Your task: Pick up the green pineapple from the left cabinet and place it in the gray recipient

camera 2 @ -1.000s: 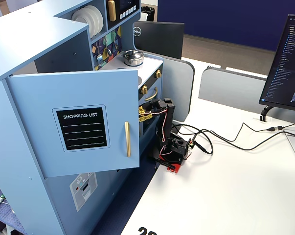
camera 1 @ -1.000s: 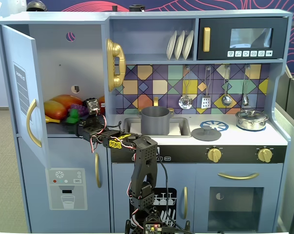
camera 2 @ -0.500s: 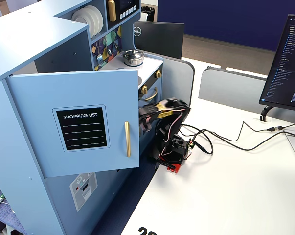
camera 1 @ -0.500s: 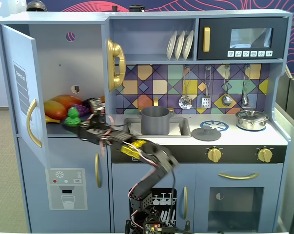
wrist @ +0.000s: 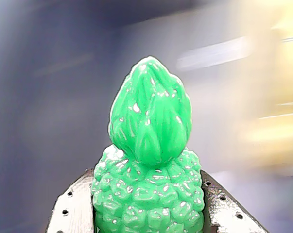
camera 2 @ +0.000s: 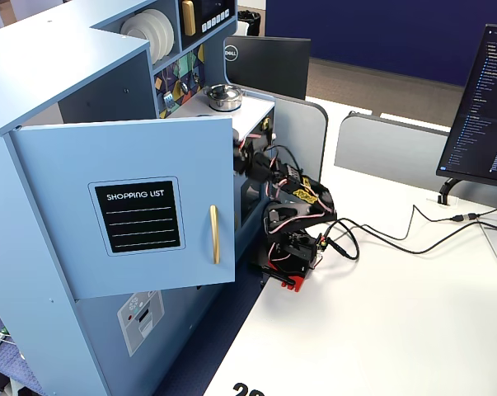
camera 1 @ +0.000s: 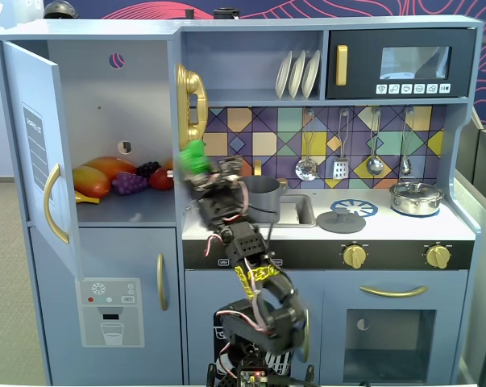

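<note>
The green pineapple [wrist: 148,167] is off the shelf and in the air, its lower body clamped between the two jaws of the gripper [camera 1: 201,165], which is closed firmly on it; the crown stands clear above the fingers [wrist: 71,211]. In a fixed view the fruit [camera 1: 193,156] hangs at the right edge of the left cabinet [camera 1: 105,89], just beside the gold telephone handset [camera 1: 190,105], and left of the gray recipient [camera 1: 259,199] standing in the sink [camera 1: 301,211].

Risks noted:
- The grip covers only the bumpy, glossy base. A sharp swing could let the fruit slip or rotate out; the wrist view background is blurred, suggesting fast motion.
- The handset and the cabinet's dividing wall are close to the fruit. A sideways sweep at this height could strike them and knock the fruit loose.
- The pot's rim sits below and to the right. A release short of the opening would drop the fruit onto the counter [camera 1: 404,226] or into the sink.
- Remaining shelf fruit [camera 1: 105,176] appears undisturbed.
</note>
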